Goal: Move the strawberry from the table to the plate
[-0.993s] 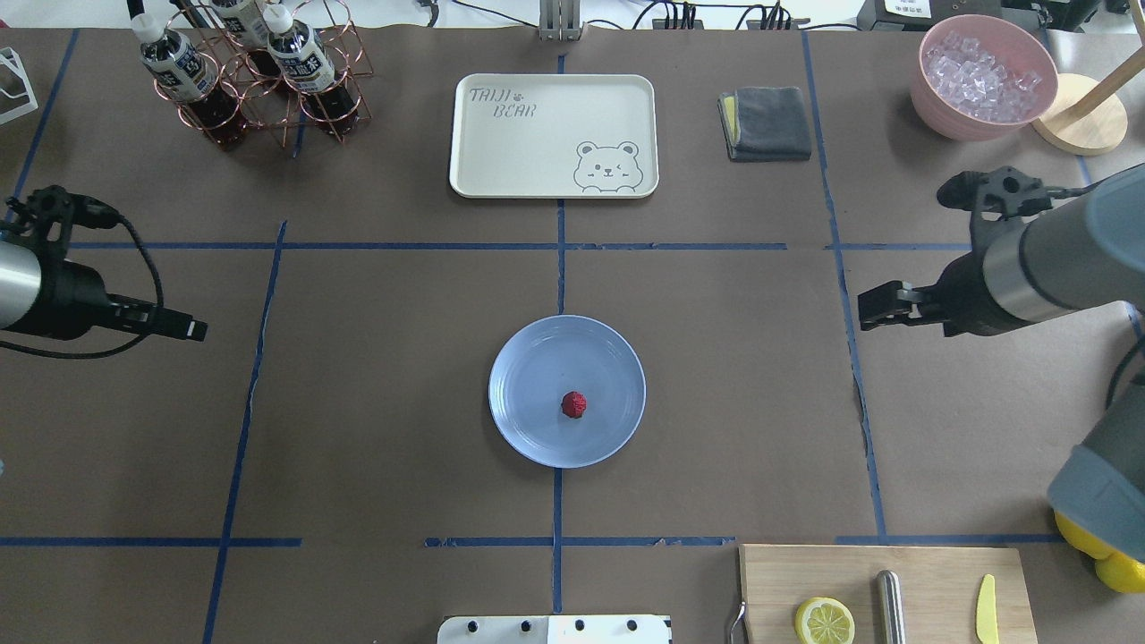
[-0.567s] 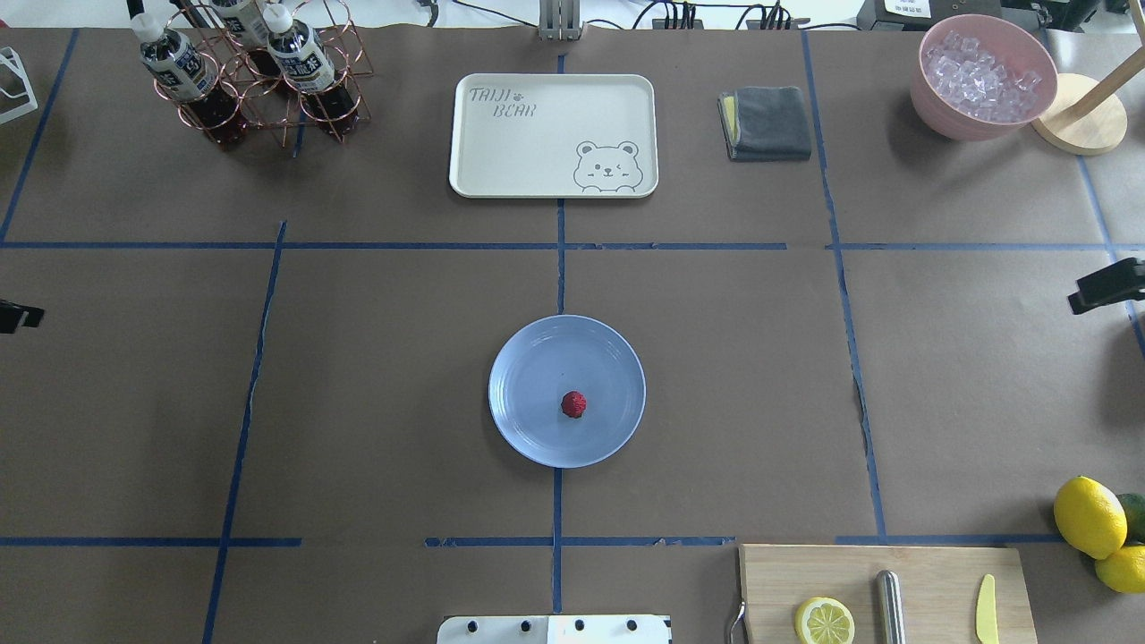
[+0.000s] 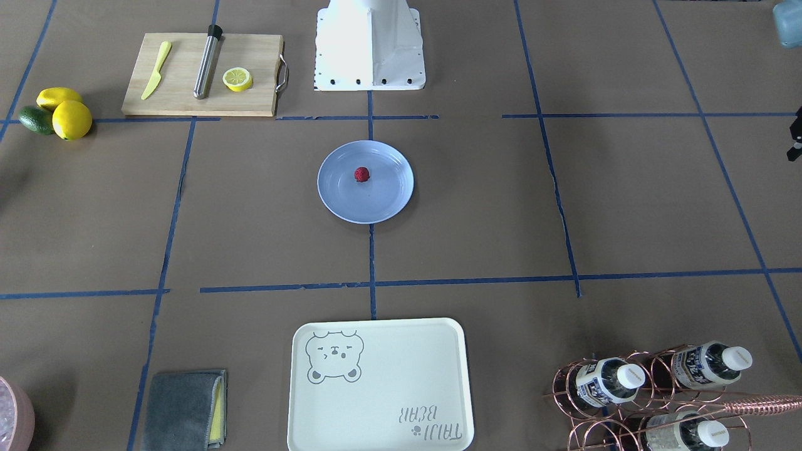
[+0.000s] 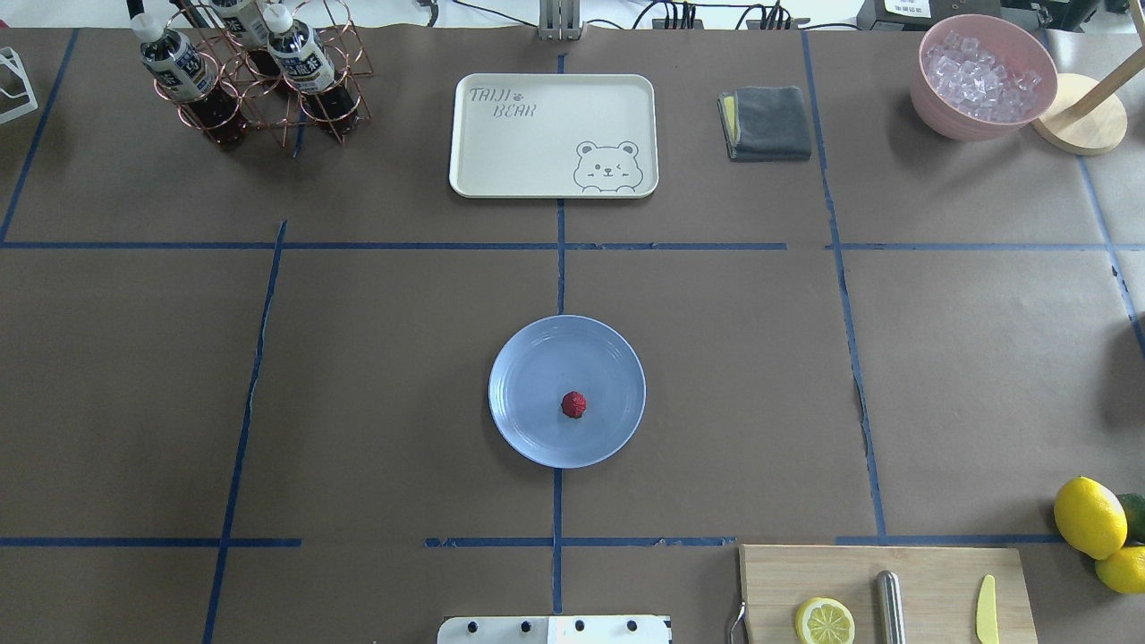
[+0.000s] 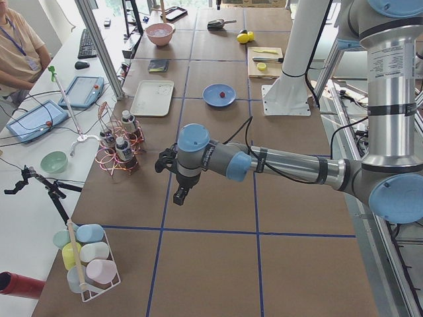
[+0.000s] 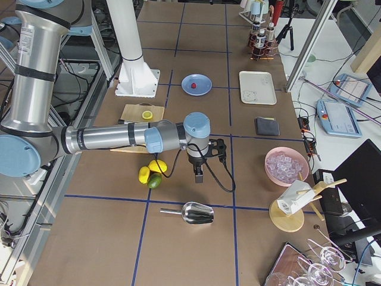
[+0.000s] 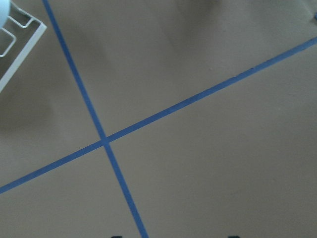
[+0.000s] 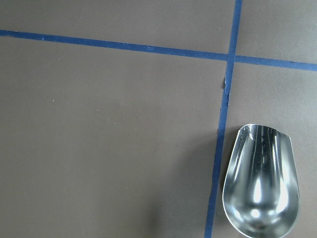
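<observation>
The small dark-red strawberry (image 4: 573,404) lies inside the light blue plate (image 4: 528,358), a little off its middle, at the centre of the brown table (image 4: 376,376); the strawberry (image 3: 361,174) also shows in the front-facing view. Neither arm shows in the overhead view. My left gripper (image 5: 180,194) hangs over the table's left end, far from the plate (image 5: 213,99). My right gripper (image 6: 199,175) hangs over the right end beside the lemons. The left one is open, but I cannot tell whether the right one is open or shut; nothing shows between the fingers of either.
At the back are a cream bear tray (image 4: 553,134), a wire rack of bottles (image 4: 250,76), a grey cloth (image 4: 766,122) and a pink bowl of ice (image 4: 982,76). A cutting board (image 4: 939,572) carries a lemon slice. Lemons (image 4: 1089,517) and a metal scoop (image 8: 261,186) lie at the right end.
Both arms have pulled outward and left the overhead view, uncovering the lemons at the right edge. The strawberry and the plate have not moved.
</observation>
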